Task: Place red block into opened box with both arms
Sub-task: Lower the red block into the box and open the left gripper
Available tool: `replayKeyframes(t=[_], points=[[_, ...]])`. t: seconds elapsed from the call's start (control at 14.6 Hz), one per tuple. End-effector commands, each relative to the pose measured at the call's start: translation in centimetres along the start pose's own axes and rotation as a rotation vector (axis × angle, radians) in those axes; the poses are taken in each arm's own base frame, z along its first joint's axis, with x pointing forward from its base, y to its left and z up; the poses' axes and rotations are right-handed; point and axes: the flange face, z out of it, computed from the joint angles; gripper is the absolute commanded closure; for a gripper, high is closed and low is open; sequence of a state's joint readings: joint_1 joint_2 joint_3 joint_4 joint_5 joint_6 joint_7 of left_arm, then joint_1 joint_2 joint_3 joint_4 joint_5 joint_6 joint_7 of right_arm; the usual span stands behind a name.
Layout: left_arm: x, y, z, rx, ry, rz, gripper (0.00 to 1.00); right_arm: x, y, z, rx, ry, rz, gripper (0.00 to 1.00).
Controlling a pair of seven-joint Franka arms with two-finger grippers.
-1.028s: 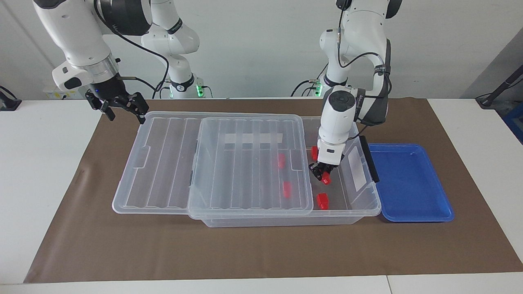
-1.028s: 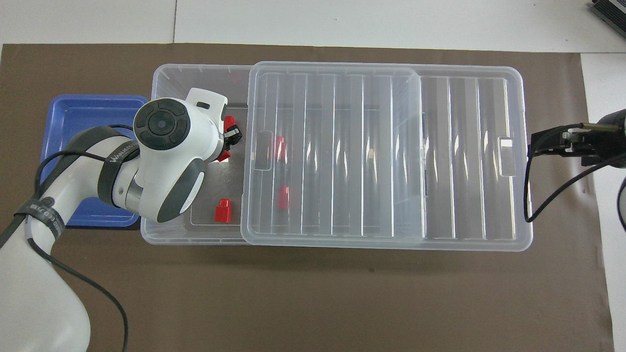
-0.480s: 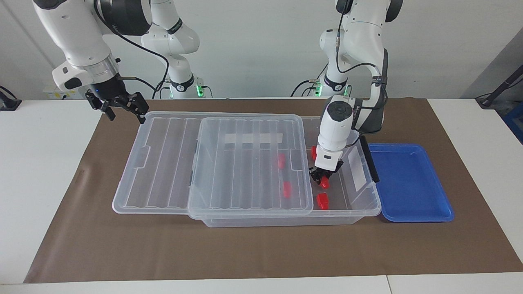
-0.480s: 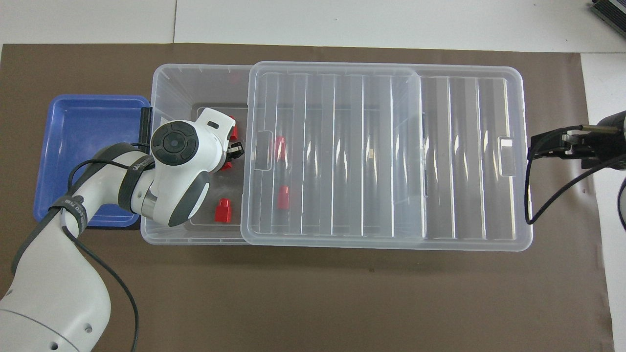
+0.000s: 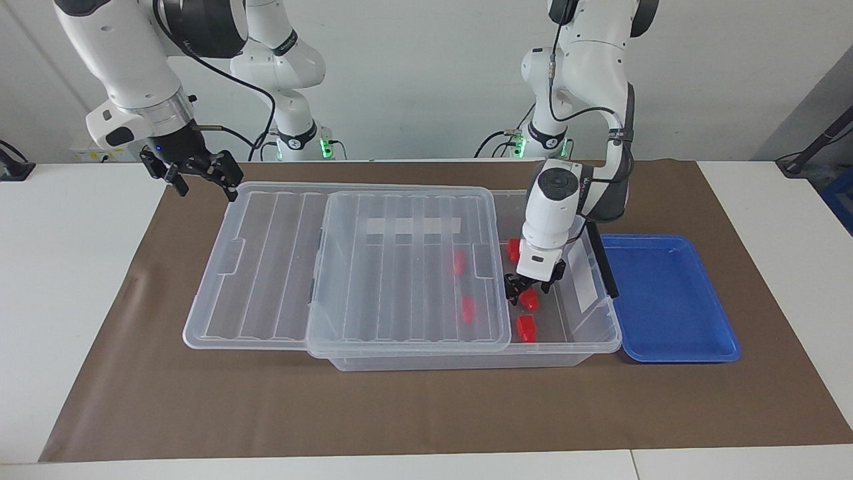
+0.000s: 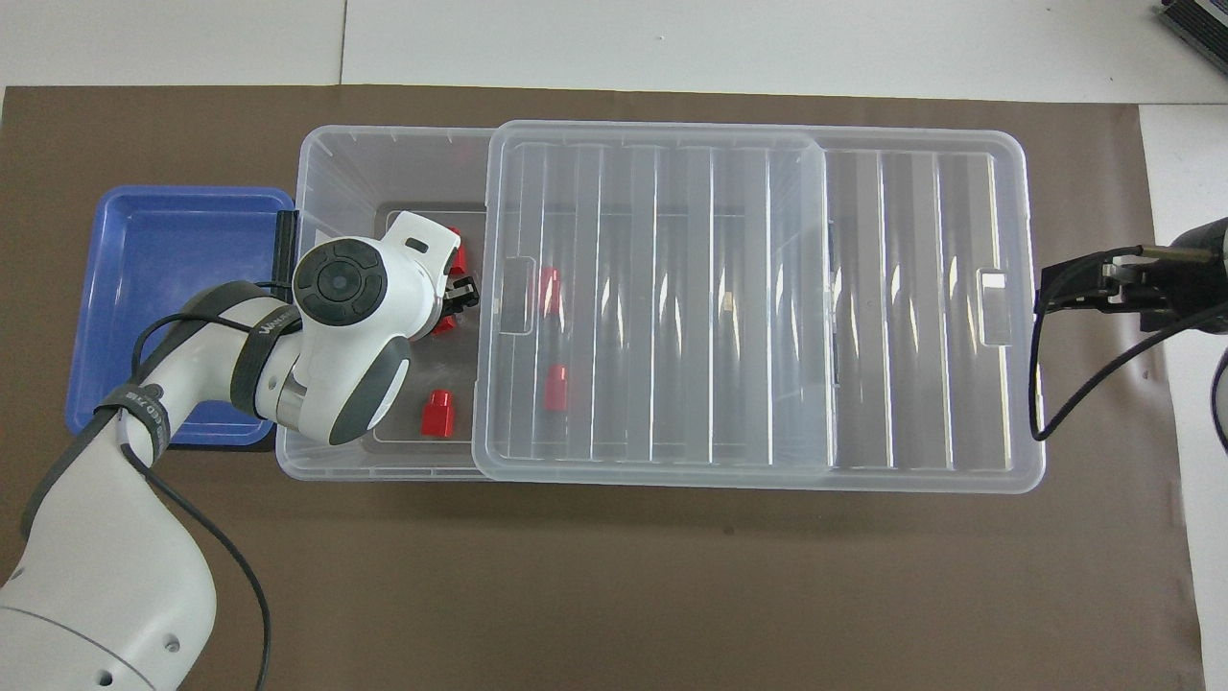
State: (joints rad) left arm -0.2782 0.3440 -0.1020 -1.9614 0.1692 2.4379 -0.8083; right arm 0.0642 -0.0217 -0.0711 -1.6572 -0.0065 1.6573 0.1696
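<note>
Down in the uncovered end of the box (image 5: 466,361), toward the left arm's end of the counter (image 5: 66,300), the left gripper (image 5: 526,290) stands right over a red block (image 5: 530,301) that lies low in the box, at or near its floor. The block sits directly under the gripper's tips, and the gripper has let go of it.

The right gripper (image 5: 203,180), its fingers apart and holding nothing, waits over the brown mat (image 5: 400,413) just off the lid's end toward the right arm's end of the counter.

The task looks nearly done. Four other red blocks (image 5: 526,328) are already inside the box, two in the open part and two showing through the lid (image 5: 400,267), and no red block is to be seen outside it. By the look of things, what is left is to lift the left arm (image 5: 553,200) out.

The ribbed lid is slid toward the right arm's end of the counter. It covers most of the box, overhangs it there, and leaves only a narrow opening. The lid's edge on one side and the box's end wall with its black clip on the other leave the left arm little room. A blue tray (image 5: 673,357) lies just beside that end wall.
</note>
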Motion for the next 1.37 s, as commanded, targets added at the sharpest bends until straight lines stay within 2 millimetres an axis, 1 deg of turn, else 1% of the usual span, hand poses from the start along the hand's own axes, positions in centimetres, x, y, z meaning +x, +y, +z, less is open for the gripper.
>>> replayKeyframes(t=[0.0,0.07,0.21,0.41,0.55,0.62,0.82,0.96,1.03,1.1,1.23,1.3], points=[[0.9,-1.0,-0.2,-0.009,0.013,-0.147,0.0,-0.6,0.1,-0.3,0.016,-0.008,-0.002,0.0],[0.9,-1.0,-0.3,-0.011,0.014,-0.199,0.0,-0.6,0.1,-0.3,0.016,-0.008,-0.002,0.0],[1.2,-1.6,-0.2,-0.001,0.009,-0.299,0.0,-0.7,0.1,-0.3,0.017,-0.008,-0.002,0.0],[1.7,-2.1,-0.4,-0.006,0.014,-0.589,0.0,-0.7,0.1,-0.3,0.017,-0.008,-0.002,0.0],[2.1,-2.5,-1.3,-0.012,0.022,-0.751,0.0,-0.7,0.1,-0.3,0.017,-0.008,-0.002,0.0],[2.3,-2.8,-2.7,-0.011,0.028,-0.801,0.0,-0.7,0.1,-0.3,0.017,-0.008,-0.002,0.0],[2.6,-3.0,-6.8,0.019,0.031,-0.818,0.0,-0.7,0.1,-0.3,0.017,-0.008,-0.002,0.0],[3.1,-2.6,-8.7,0.022,-0.002,-0.86,0.0,-0.7,0.1,-0.3,0.017,-0.009,-0.002,0.0],[3.0,-2.4,-9.8,0.014,-0.017,-0.883,0.0,-0.7,0.1,-0.3,0.017,-0.009,-0.002,0.0],[3.0,-2.8,-11.2,0.011,-0.021,-0.903,0.0,-0.7,0.1,-0.3,0.017,-0.009,-0.002,0.0],[3.1,-3.3,-15.1,0.002,-0.008,-0.897,0.0,-0.7,0.1,-0.3,0.017,-0.009,0.0,0.0],[3.6,-3.3,-16.8,0.002,-0.005,-0.902,0.0,-0.6,0.1,-0.3,0.017,-0.008,0.001,0.0]])
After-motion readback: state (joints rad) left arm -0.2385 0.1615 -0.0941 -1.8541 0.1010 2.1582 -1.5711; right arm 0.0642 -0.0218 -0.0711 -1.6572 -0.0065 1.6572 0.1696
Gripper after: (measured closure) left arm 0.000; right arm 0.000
